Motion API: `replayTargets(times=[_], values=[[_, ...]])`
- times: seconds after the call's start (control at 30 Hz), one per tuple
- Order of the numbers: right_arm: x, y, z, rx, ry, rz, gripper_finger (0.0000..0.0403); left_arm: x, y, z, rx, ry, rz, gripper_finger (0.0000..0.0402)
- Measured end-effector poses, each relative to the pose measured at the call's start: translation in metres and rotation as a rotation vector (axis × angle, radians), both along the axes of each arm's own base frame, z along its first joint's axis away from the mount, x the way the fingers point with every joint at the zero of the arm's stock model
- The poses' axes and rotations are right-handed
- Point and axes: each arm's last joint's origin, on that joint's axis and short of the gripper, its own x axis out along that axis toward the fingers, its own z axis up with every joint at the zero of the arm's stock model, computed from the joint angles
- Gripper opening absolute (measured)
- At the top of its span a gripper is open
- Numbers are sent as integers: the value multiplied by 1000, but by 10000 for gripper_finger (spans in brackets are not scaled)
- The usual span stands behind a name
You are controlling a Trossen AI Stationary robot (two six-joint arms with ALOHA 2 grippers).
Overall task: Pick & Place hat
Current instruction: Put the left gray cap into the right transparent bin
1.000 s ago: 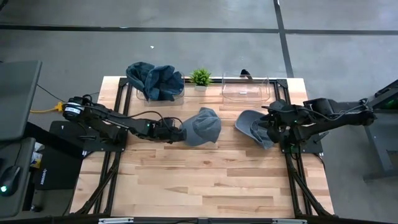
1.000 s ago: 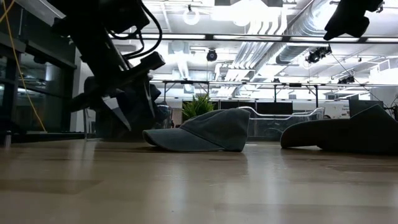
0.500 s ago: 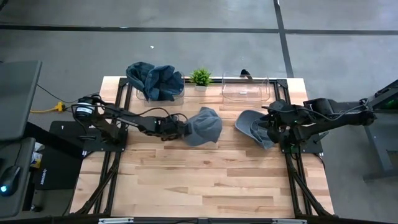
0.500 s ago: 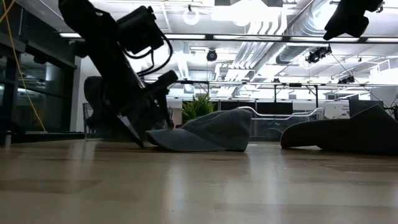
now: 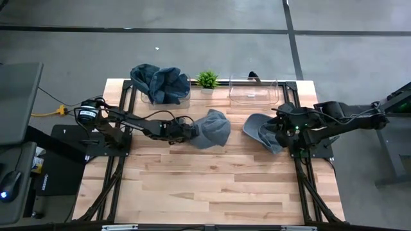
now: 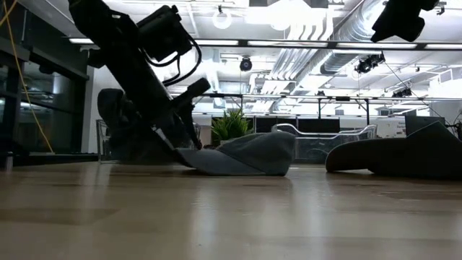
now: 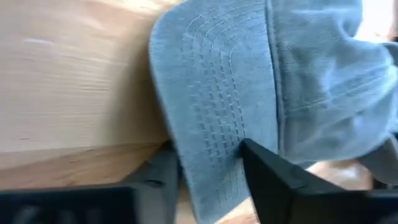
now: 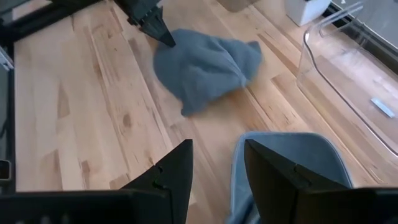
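A grey-blue cap (image 5: 212,128) (image 6: 249,152) sits at the table's middle with its brim toward the left edge. My left gripper (image 5: 187,130) (image 7: 211,171) slants down at that brim from the left. It is open, with the brim (image 7: 211,112) between its fingers. A second cap (image 5: 260,130) (image 6: 397,155) (image 8: 292,162) rests on the table to the right. My right gripper (image 5: 280,131) (image 8: 214,168) hangs open above it, touching nothing. My left gripper comes at the cap's brim tip (image 7: 208,155) slanting down from the table's left. One finger (image 7: 155,180) is at the brim's edge, low by the wood. The other finger (image 7: 267,174) is over the brim's top. The brim tip (image 6: 184,150) is raised off the table; the crown stays down.
A clear bin heaped with blue caps (image 5: 160,83) stands at the far left. A small plant (image 5: 207,79) is beside it, and a clear bin (image 5: 253,92) stands at the far right. Bare wood (image 5: 212,186) fills the near half of the table.
My left gripper has moved right and down to the middle cap until the brim lies between its fingers. The cap has slid a little toward the right. Its brim tip, which lay flat on the table, is now lifted.
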Motion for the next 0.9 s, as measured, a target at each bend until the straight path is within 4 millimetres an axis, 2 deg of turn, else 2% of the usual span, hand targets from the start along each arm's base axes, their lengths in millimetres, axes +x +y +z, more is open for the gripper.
replayTargets(times=[0.17, 0.2, 0.37, 0.57, 0.77, 0.9], values=[[1, 0, 1, 2, -8, -1, 138, 3, 1, 5, 47, -35, -11, 28], [1, 0, 1, 2, -8, -1, 138, 3, 1, 5, 59, -38, -10, 16], [1, 0, 1, 16, -12, -13, 138, 4, 1, 6, 96, -35, -52, 7], [1, 0, 1, 39, -25, -25, 138, 11, 0, 12, 136, -114, -150, 1], [4, 1, 4, 56, -67, -13, 138, 6, -1, 37, 202, -177, -243, 1], [5, 1, 6, 63, -84, -8, 138, -5, -1, 64, 288, -234, -292, 2]])
